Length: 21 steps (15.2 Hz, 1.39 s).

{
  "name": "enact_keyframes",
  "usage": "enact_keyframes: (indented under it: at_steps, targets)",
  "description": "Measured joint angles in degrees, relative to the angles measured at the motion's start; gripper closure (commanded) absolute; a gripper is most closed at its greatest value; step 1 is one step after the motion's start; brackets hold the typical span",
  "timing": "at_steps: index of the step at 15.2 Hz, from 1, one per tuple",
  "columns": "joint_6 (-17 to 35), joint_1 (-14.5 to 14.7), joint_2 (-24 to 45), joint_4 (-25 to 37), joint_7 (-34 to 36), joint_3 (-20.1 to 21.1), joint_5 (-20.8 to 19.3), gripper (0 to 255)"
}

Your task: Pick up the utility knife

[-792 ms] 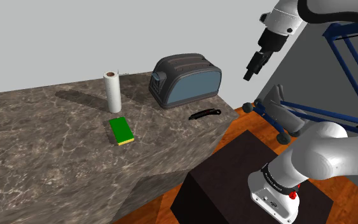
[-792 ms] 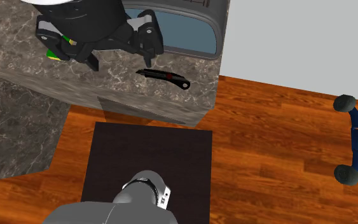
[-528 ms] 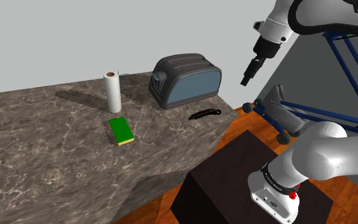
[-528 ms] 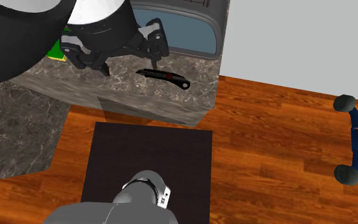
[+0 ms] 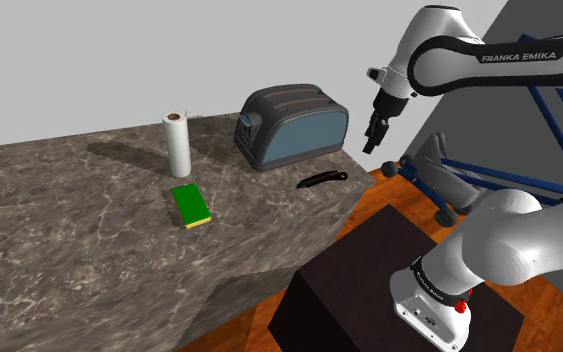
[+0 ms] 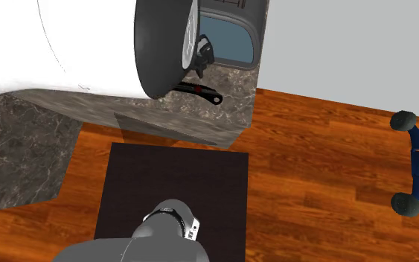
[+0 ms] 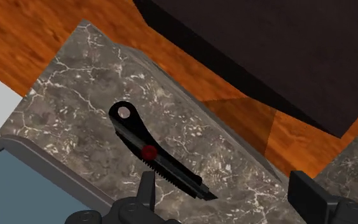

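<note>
A: Reading any lettering?
B: Reading "FRANKA EMIKA", running in white capitals along the dark band of the arm's upper link, shoulder view. Finding nothing else legible.

counter: paper roll at back | sponge before roll | toaster at shoulder view's right of roll | utility knife between toaster and counter edge | stand below that corner

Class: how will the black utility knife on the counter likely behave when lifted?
The utility knife looks slim and rigid, so probably stiff and light. Lying flat on the counter, it shouldn't roll, though it may pivot.
</note>
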Motion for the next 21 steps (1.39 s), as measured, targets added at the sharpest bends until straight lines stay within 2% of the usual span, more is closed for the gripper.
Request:
enact_keyframes:
  at_steps: [4,9,14,16,21]
  targets:
    - [8.5,2.2,6.9,-1.4,-10.1,-3.6,-1.4,0]
    - [19.6,5.5,18.2,-1.1,-23.3,-7.8,-1.0,0]
    - [29.8,9.2,31.4,1.8,-38.1,-10.2,3.8,0]
    - [32.6,9.7,34.9,2.2,-42.7,-10.3,5.7,0]
    - [37.3,9.7,40.0,2.4,-46.5,-9.7,9.4,0]
